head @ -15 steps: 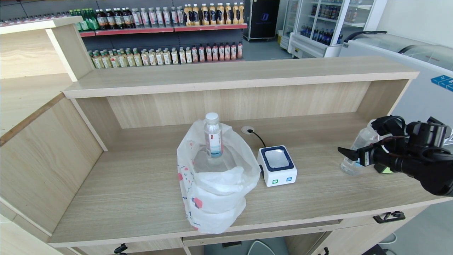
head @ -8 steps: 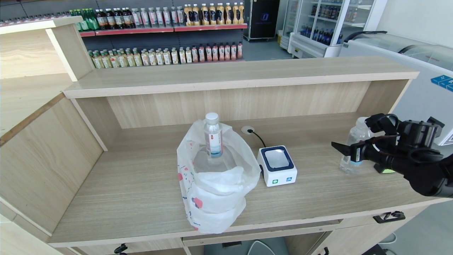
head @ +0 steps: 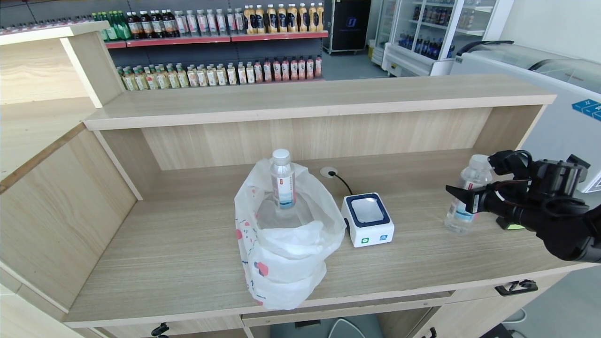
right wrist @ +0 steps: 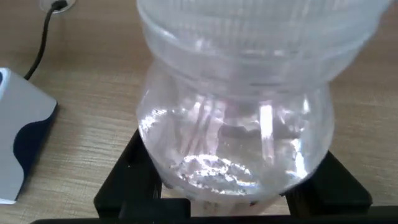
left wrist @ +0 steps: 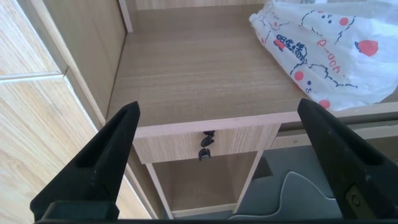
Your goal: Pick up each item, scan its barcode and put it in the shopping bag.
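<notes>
Bottle (head: 461, 213), clear with a white cap, stands nearly upright at the right end of the desk (head: 188, 253). It is pinched at mid-height by the right pincer (head: 469, 195), one finger on each side; whether its base touches the desk cannot be told. Scanner (head: 367, 225) sits well to its left, just beside the white printed bag (head: 281, 249) at mid-desk. A second bottle (head: 283, 183) stands upright inside the bag. Left pincer (left wrist: 219, 106) hangs before the desk's near edge, left of the bag, its fingers spread wide and holding nothing
</notes>
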Motion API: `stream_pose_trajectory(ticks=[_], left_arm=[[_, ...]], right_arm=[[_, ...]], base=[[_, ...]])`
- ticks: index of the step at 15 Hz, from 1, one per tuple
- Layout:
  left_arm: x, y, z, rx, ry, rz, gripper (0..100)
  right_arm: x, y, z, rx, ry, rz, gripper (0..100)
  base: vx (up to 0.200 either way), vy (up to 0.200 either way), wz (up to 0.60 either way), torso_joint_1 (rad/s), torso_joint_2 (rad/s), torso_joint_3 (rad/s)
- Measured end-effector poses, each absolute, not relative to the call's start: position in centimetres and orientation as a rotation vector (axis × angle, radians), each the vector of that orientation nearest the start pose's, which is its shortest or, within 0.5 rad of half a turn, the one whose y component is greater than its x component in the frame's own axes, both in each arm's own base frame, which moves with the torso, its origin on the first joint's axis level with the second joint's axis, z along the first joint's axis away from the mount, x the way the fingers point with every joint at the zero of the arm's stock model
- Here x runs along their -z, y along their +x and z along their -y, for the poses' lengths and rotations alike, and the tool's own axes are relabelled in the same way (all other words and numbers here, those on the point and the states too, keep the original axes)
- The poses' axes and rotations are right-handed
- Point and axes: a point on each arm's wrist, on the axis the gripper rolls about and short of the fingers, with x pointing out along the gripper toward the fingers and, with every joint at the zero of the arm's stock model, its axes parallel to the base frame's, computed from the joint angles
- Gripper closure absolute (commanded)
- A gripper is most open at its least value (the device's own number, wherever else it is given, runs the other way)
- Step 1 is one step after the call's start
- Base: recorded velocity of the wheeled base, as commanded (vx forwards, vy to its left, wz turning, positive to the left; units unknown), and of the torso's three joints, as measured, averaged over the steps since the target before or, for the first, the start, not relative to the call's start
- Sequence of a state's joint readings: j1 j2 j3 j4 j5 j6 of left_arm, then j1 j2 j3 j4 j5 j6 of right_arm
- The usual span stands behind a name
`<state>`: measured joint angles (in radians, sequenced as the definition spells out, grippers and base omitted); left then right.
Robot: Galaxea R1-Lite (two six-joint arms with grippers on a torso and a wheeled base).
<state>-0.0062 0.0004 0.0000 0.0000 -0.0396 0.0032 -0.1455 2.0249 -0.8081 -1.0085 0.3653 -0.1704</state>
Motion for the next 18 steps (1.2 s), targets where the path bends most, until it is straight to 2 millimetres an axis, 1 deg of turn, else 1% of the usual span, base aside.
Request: stream_pose_trajectory(ticks=[2, 4, 5, 6, 7, 9, 11, 13, 15, 16, 18], left_arm=[[-7.5, -2.3, 0.1, 0.046, 0.003, 0.000, 0], [-7.5, -2.3, 0.1, 0.046, 0.003, 0.000, 0], [-7.5, -2.3, 0.1, 0.046, 0.003, 0.000, 0], [-7.5, -2.3, 0.1, 0.046, 0.003, 0.000, 0], [-7.5, -2.3, 0.1, 0.046, 0.003, 0.000, 0], [-7.5, -2.3, 0.1, 0.045, 0.003, 0.000, 0], [-7.5, -2.3, 0.1, 0.046, 0.003, 0.000, 0], [-7.5, -2.3, 0.1, 0.046, 0.003, 0.000, 0], [-7.5, -2.3, 0.1, 0.046, 0.003, 0.000, 0], [-7.5, -2.3, 0.1, 0.046, 0.003, 0.000, 0], [-7.5, -2.3, 0.1, 0.046, 0.003, 0.000, 0]], right_arm=[[-12.6, 35.2, 3.8, -0.300, -0.039, -0.189, 100], [-14.8, 34.2, 3.1, -0.382, 0.031, -0.207, 100], [-16.3, 33.5, 2.6, -0.433, 0.070, -0.219, 100], [-18.1, 32.6, 2.2, -0.488, 0.115, -0.237, 100], [-20.4, 31.7, 1.5, -0.546, 0.159, -0.257, 100], [-25.4, 29.4, -0.2, -0.655, 0.212, -0.281, 100], [-29.6, 27.0, -2.1, -0.754, 0.230, -0.280, 100], [-32.9, 24.8, -3.8, -0.829, 0.268, -0.278, 100], [-35.3, 22.9, -4.8, -0.874, 0.326, -0.295, 100], [-36.1, 21.9, -5.3, -0.903, 0.352, -0.325, 100], [-37.3, 20.0, -6.0, -1.013, 0.346, -0.326, 100]], base=[[0.000, 0.000, 0.00, 0.000, 0.00, 0.000], [0.000, 0.000, 0.00, 0.000, 0.00, 0.000], [0.000, 0.000, 0.00, 0.000, 0.00, 0.000], [0.000, 0.000, 0.00, 0.000, 0.00, 0.000], [0.000, 0.000, 0.00, 0.000, 0.00, 0.000], [0.000, 0.000, 0.00, 0.000, 0.00, 0.000], [0.000, 0.000, 0.00, 0.000, 0.00, 0.000], [0.000, 0.000, 0.00, 0.000, 0.00, 0.000], [0.000, 0.000, 0.00, 0.000, 0.00, 0.000], [0.000, 0.000, 0.00, 0.000, 0.00, 0.000], [0.000, 0.000, 0.00, 0.000, 0.00, 0.000]])
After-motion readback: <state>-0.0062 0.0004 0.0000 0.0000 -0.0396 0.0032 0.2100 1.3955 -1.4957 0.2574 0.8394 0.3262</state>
